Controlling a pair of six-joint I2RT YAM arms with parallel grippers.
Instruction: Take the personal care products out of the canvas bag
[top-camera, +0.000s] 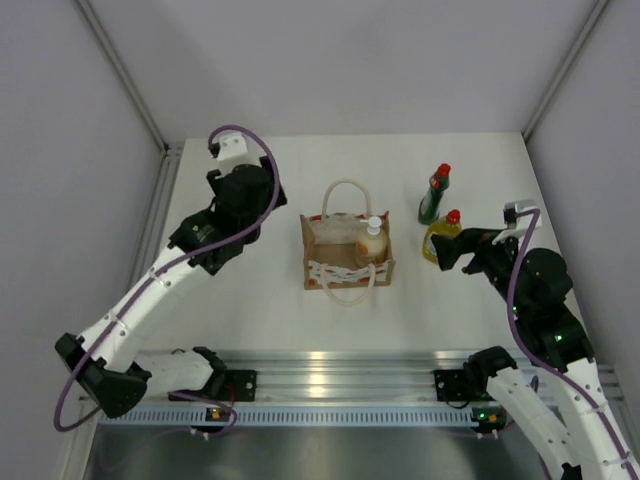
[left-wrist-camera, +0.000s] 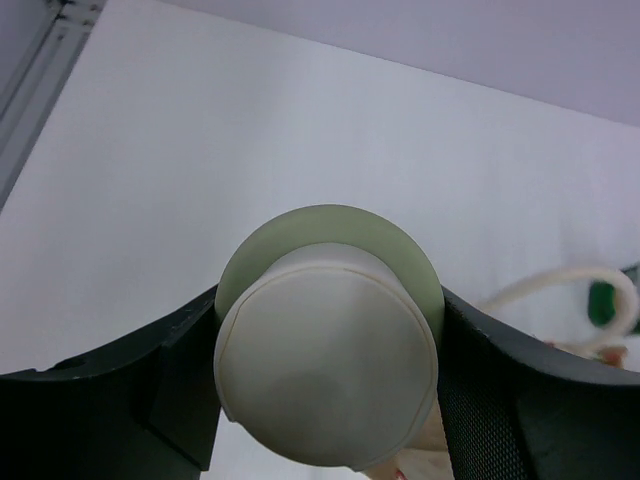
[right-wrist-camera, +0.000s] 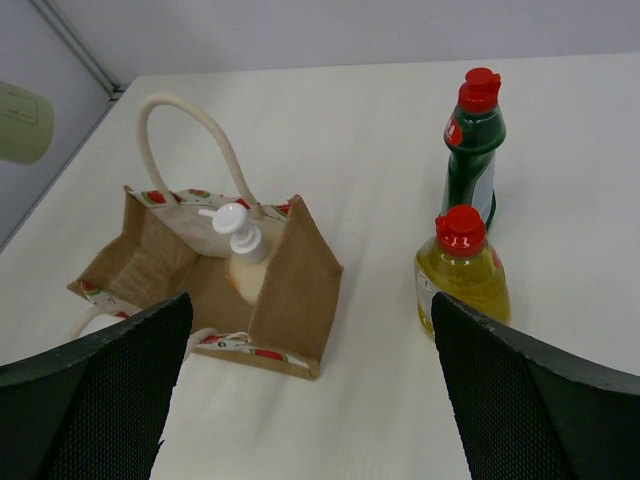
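Clamping the pale green bottle (left-wrist-camera: 328, 340), left end effector (left-wrist-camera: 326, 400) hangs left of canvas bag (top-camera: 347, 262); right end effector (right-wrist-camera: 315, 385) gapes empty.

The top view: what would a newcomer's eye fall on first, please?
The canvas bag sits centre, the cream pump bottle standing inside it. Right of it, the dark green bottle and yellow bottle stand together, red-capped, near the open right gripper. The left gripper clamps the pale green bottle.

No legible text or numbers anywhere; the pale label patch on the dark green bottle (right-wrist-camera: 473, 150), at twelve o'clock from the yellow bottle (right-wrist-camera: 462, 280), is too small to read.
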